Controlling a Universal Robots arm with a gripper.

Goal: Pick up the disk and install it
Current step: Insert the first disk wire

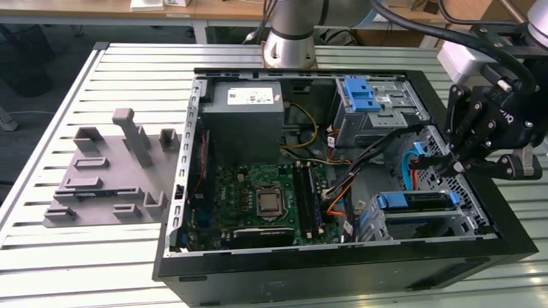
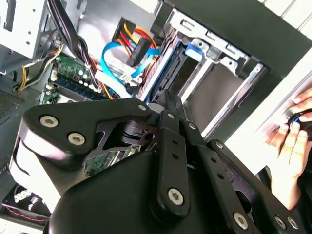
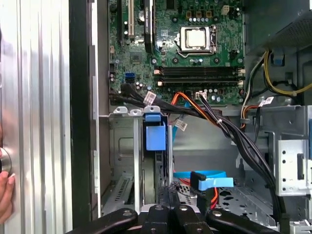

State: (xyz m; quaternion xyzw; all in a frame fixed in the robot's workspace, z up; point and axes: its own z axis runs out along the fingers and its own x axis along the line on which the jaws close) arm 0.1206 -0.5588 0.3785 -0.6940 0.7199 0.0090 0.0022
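**Gripper closed at the drive cage, disk seated in its slot**

The gripper (image 1: pixel 453 168) hangs over the side of the open computer case (image 1: pixel 342 276) on the exterior view's right. In the first wrist view its fingers (image 3: pixel 164 197) lie pressed together with no gap between them and nothing held; the second wrist view shows them meeting at one point (image 2: pixel 165 97) as well.

Just beyond the fingertips is the metal drive cage (image 1: pixel 466 192). The disk (image 1: pixel 419 201) sits in it, on edge in a slot, with its blue carrier end facing out; this shows in both wrist views (image 3: pixel 156 136) (image 2: pixel 192 48). The gripper is near the disk, but I cannot tell whether it touches it. A flat blue cable (image 3: pixel 207 180) loops beside the cage, next to orange and black wires.

Farther into the case lies the green motherboard (image 1: pixel 256 199), and past it the grey power supply (image 1: pixel 248 109). A second cage with a blue latch (image 1: pixel 361 95) stands near the arm's base.

Outside the case, on the exterior view's left, the grey holder block (image 1: pixel 107 173) rests on the slatted metal table (image 1: pixel 128 64), well apart from the gripper. A person's hand (image 2: pixel 292 141) rests on the table beside the case, also seen in the first wrist view (image 3: pixel 5 195).
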